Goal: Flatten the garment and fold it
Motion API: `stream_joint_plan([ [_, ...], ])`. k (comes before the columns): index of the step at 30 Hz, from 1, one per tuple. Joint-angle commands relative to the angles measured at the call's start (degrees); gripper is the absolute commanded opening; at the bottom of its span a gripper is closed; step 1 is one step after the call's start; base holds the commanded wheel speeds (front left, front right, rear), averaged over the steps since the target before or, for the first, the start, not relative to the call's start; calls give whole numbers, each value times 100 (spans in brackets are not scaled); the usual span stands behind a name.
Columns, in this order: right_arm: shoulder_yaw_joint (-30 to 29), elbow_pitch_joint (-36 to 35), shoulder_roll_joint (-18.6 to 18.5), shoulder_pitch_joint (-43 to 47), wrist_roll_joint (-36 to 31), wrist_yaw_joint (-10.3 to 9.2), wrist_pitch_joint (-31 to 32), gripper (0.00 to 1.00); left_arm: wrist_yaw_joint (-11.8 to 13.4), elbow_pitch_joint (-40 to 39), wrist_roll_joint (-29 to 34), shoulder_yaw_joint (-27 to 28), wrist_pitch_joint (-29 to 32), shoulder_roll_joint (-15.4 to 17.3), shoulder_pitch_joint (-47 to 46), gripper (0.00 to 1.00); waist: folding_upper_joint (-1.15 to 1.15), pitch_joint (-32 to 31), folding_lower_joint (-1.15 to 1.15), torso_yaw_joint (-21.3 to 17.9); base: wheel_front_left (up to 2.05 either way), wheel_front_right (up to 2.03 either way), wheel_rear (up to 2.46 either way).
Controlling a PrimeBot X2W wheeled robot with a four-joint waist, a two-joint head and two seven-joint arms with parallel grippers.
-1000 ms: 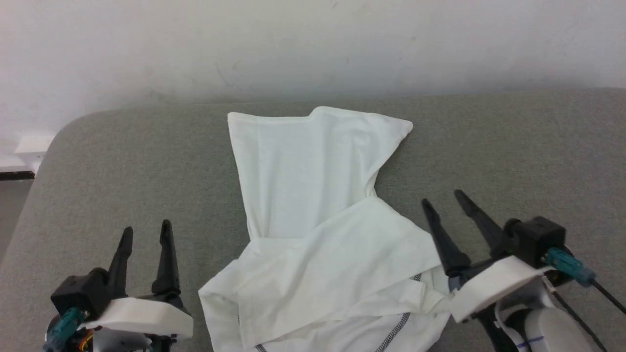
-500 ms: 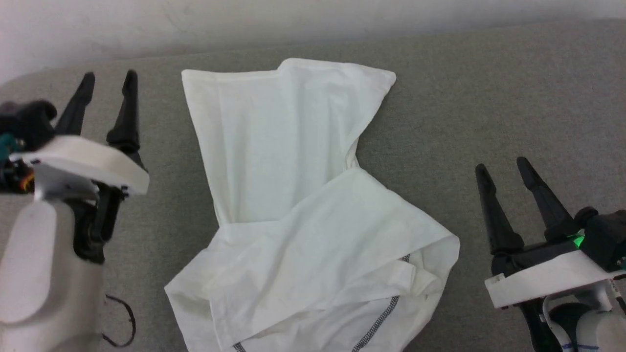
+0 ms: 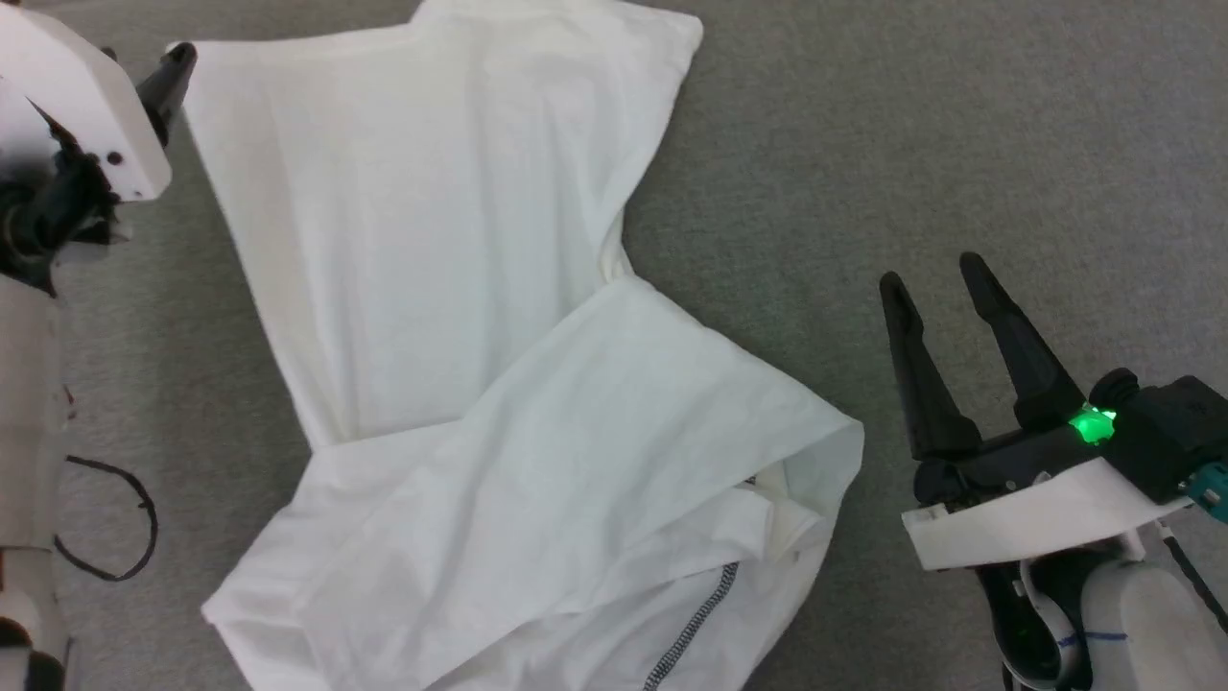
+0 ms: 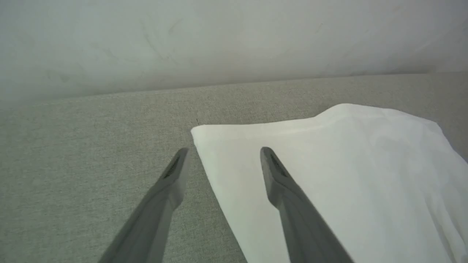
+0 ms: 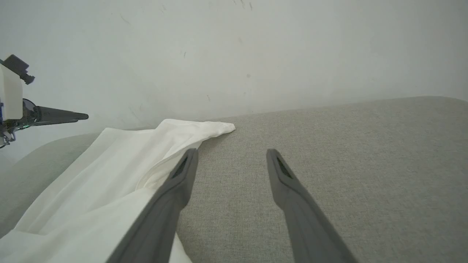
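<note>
The garment (image 3: pixel 432 240) is a white thin top that lies crumpled on the grey surface, its lower part folded over itself, with dark zigzag stitching (image 3: pixel 693 622) at the near hem. In the left wrist view my left gripper (image 4: pixel 223 151) is open and hovers over the garment's far left corner (image 4: pixel 199 132), one finger on each side of its edge. One of its fingertips (image 3: pixel 177 67) shows beside that corner in the head view. My right gripper (image 3: pixel 935 278) stands open over bare surface to the right of the garment (image 5: pixel 109 175), holding nothing.
A grey fabric surface (image 3: pixel 959 144) stretches wide to the right of the garment. A white wall (image 5: pixel 256 54) rises behind its far edge. A loop of black cable (image 3: pixel 110 566) hangs by my left arm at the lower left.
The head camera has tilted down and closer. My left arm has moved from the near left and reached to the garment's far left corner. My right gripper has drawn away from the garment's right edge.
</note>
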Motion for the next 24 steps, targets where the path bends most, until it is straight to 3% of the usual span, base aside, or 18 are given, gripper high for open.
stream_joint_plan([
  [1, 62, 40, 16, -128, 39, -4, -79, 100, -32, 184, -77, -45, 298, 60, -149, 100, 0, 467, -2, -424, 0, 0, 0],
  [12, 329, 346, 17, -337, 130, -4, -237, 100, 169, 1052, 27, -212, 1094, 432, -282, 100, 0, 755, -2, -658, 0, 0, 0],
  [13, 322, 369, 17, -339, 132, -4, -234, 100, 156, 1117, 14, -256, 1221, 409, -249, 56, 0, 750, -2, -656, 0, 0, 0],
  [15, 294, 399, 17, -344, 127, -4, -219, 100, 128, 1202, 40, -378, 1451, 391, -191, 0, 0, 743, -2, -640, 0, 0, 0],
  [20, 280, 464, 17, -396, 166, -4, -102, 100, 113, 1295, 14, -517, 1736, 292, -108, 0, 0, 664, -2, -594, 0, 0, 0],
  [24, 270, 616, 17, -650, 381, -4, 71, 100, 173, 1232, 91, -540, 1359, 263, -97, 0, 0, 563, -2, -542, 0, 0, 0],
])
